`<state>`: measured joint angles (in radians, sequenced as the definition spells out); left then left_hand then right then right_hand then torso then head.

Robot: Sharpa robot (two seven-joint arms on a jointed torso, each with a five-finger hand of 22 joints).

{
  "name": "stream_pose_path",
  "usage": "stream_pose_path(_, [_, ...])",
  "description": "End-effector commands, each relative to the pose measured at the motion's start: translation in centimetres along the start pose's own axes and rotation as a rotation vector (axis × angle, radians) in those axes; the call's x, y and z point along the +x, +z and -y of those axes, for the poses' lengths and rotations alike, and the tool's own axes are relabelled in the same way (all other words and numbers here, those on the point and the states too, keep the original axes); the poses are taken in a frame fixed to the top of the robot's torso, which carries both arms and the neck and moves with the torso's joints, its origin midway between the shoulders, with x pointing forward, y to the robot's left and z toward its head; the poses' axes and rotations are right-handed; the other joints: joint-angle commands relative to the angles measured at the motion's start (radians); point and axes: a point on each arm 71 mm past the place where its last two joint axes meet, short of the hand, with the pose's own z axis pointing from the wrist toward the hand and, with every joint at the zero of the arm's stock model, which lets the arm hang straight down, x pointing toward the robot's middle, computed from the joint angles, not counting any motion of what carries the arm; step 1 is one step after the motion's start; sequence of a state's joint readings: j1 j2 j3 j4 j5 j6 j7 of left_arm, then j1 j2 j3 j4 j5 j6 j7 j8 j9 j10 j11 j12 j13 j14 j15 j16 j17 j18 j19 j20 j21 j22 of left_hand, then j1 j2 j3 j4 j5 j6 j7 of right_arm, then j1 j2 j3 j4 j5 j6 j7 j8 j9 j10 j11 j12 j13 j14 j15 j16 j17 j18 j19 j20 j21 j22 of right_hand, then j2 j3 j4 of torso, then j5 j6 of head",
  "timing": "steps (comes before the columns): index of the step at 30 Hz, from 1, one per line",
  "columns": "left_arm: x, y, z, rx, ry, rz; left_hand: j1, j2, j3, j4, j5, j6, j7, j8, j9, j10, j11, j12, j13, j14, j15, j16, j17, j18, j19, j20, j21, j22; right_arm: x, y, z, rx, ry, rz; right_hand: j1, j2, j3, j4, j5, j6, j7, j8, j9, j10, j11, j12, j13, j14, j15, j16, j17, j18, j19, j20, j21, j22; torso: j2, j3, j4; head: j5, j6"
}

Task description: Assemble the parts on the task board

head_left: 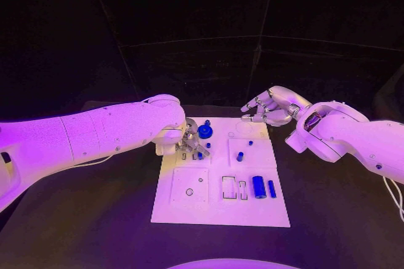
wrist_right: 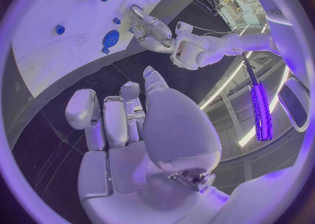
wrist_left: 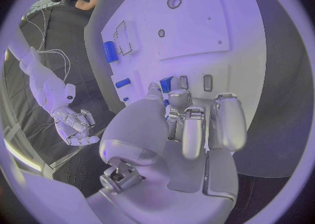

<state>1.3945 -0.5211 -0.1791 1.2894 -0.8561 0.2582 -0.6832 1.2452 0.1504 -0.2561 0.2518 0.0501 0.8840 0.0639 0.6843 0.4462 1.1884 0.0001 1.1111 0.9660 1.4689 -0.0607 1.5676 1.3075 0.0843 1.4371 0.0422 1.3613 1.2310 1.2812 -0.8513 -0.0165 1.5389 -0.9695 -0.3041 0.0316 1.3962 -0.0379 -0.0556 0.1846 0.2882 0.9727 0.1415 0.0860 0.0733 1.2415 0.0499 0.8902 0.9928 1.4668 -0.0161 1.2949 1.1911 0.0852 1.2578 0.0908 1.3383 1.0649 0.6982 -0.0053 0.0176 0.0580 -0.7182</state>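
Seen from the head camera, a white task board (head_left: 220,213) lies in the middle of a black table (head_left: 337,210). The left hand (head_left: 187,142) reaches down over the board's far left part, its fingertips at a small blue part (head_left: 198,155); whether they grip it cannot be told from this angle. A round blue part (head_left: 205,130) stands just beside that hand. A blue peg (head_left: 240,156) sits mid-board, and a larger blue cylinder (head_left: 259,187) and a thin blue pin (head_left: 272,188) lie near the board's right edge. The right hand (head_left: 268,109) hovers at the board's far right corner, fingers loosely curled and holding nothing.

From the left wrist, the left hand (wrist_left: 190,124) has its fingertips bunched over a blue part (wrist_left: 166,83) on the board (wrist_left: 217,24), contact unclear.

From the right wrist, the right hand (wrist_right: 131,124) is empty, fingers apart, above the table beside the board (wrist_right: 39,50).
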Motion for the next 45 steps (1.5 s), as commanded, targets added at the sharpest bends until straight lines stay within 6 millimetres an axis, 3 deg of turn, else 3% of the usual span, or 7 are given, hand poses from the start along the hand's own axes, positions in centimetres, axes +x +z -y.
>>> stream_pose_path(1, [0.0,0.0,0.1,-0.003,0.005,0.005,0.029,0.006,0.023,-0.009,0.0,-0.011,0.0,0.007,0.004,0.004,-0.006,0.002,0.002,0.102,-0.008,0.003,0.263,-0.017,0.005,-0.001,0.006,0.005,0.0,0.1,-0.2,-0.006,-0.002,-0.006,0.004,0.005,-0.005,-0.001,0.006,0.005,0.0,0.004,0.0,-0.007,0.003,-0.004,-0.001,0.02,-0.005,-0.006,-0.001,0.02,-0.004,0.0,-0.004,-0.001,0.0,0.0002,0.0003,-0.001,-0.001])
stream_pose_path(12, [-0.3,-0.2,0.3,0.074,-0.027,0.044,0.216,0.057,0.224,-0.123,0.002,-0.042,-0.014,0.004,0.008,-0.008,-0.021,-0.025,-0.012,0.102,-0.022,0.003,0.263,-0.011,-0.011,-0.015,-0.013,-0.02,0.0,0.2,-0.1,-0.002,-0.003,-0.01,0.006,0.007,-0.005,-0.001,0.008,0.005,0.0,0.004,0.0,-0.008,0.003,-0.006,-0.003,0.019,-0.005,-0.008,-0.002,0.021,-0.007,0.0,-0.007,-0.006,0.0,-0.0003,-0.0001,-0.001,-0.005])
stream_pose_path(16, [-0.4,-0.4,0.2,0.11,-0.056,0.071,0.207,0.017,0.34,-0.127,0.002,-0.044,-0.012,0.01,0.013,0.007,-0.022,-0.027,-0.009,0.102,-0.018,0.003,0.263,-0.011,-0.012,-0.015,-0.015,-0.02,0.1,0.3,0.0,0.0,-0.003,-0.016,0.006,0.007,-0.005,-0.001,0.008,0.005,0.0,0.004,0.0,-0.009,0.003,-0.007,-0.004,0.019,-0.005,-0.008,-0.002,0.021,-0.008,0.0,-0.008,-0.008,0.0,-0.0007,0.0006,-0.002,-0.005])
stream_pose_path(23, [-0.3,-0.9,-0.4,0.131,-0.109,0.091,0.082,-0.141,0.695,-0.105,0.0,-0.045,-0.01,0.043,0.032,0.03,-0.02,-0.017,0.006,0.102,-0.018,0.003,0.263,-0.012,-0.007,-0.013,-0.015,-0.008,0.2,0.5,0.1,0.002,-0.004,-0.026,0.005,0.006,-0.006,-0.001,0.009,0.005,0.0,0.004,0.0,-0.01,0.003,-0.008,-0.005,0.019,-0.005,-0.009,-0.003,0.021,-0.01,0.0,-0.01,-0.011,0.0,0.0008,0.0029,-0.001,-0.006])
stream_pose_path(27, [-0.2,-1.2,-0.9,0.13,-0.132,0.114,0.032,-0.179,0.797,-0.114,-0.002,-0.047,-0.012,0.059,0.041,0.04,-0.018,-0.004,0.019,0.102,-0.019,0.003,0.263,-0.014,-0.001,-0.013,-0.007,0.007,0.2,0.5,0.1,0.004,-0.004,-0.034,-0.001,0.003,-0.015,0.004,0.011,0.002,0.001,0.003,-0.001,-0.014,0.004,-0.012,-0.009,0.018,-0.004,-0.013,-0.006,0.023,-0.015,0.0,-0.016,-0.02,-0.002,0.0014,0.0061,0.0,-0.001])
stream_pose_path(41, [0.6,-1.6,-2.5,0.112,-0.092,0.197,-0.005,-0.205,0.867,-0.136,0.0,-0.047,-0.014,0.075,0.05,0.055,-0.021,0.015,0.04,0.102,-0.021,0.003,0.263,-0.017,0.005,-0.014,0.001,0.021,0.2,0.5,0.3,0.006,-0.005,-0.041,-0.005,0.002,-0.02,0.007,0.013,0.0,0.001,0.003,-0.001,-0.016,0.005,-0.015,-0.011,0.017,-0.003,-0.018,-0.011,0.024,-0.019,0.001,-0.02,-0.026,-0.005,0.0059,0.0228,-0.004,-0.005])
stream_pose_path(45, [0.8,-1.4,-2.7,0.105,-0.064,0.22,-0.008,-0.207,0.873,-0.138,0.0,-0.047,-0.014,0.076,0.05,0.056,-0.021,0.016,0.041,0.102,-0.021,0.003,0.263,-0.017,0.006,-0.014,0.002,0.023,0.2,0.5,0.3,0.004,-0.005,-0.04,-0.005,0.002,-0.02,0.007,0.013,0.0,0.001,0.003,-0.001,-0.016,0.005,-0.015,-0.011,0.017,-0.003,-0.018,-0.011,0.024,-0.019,0.001,-0.02,-0.026,-0.004,0.0051,0.0198,0.0,-0.006])
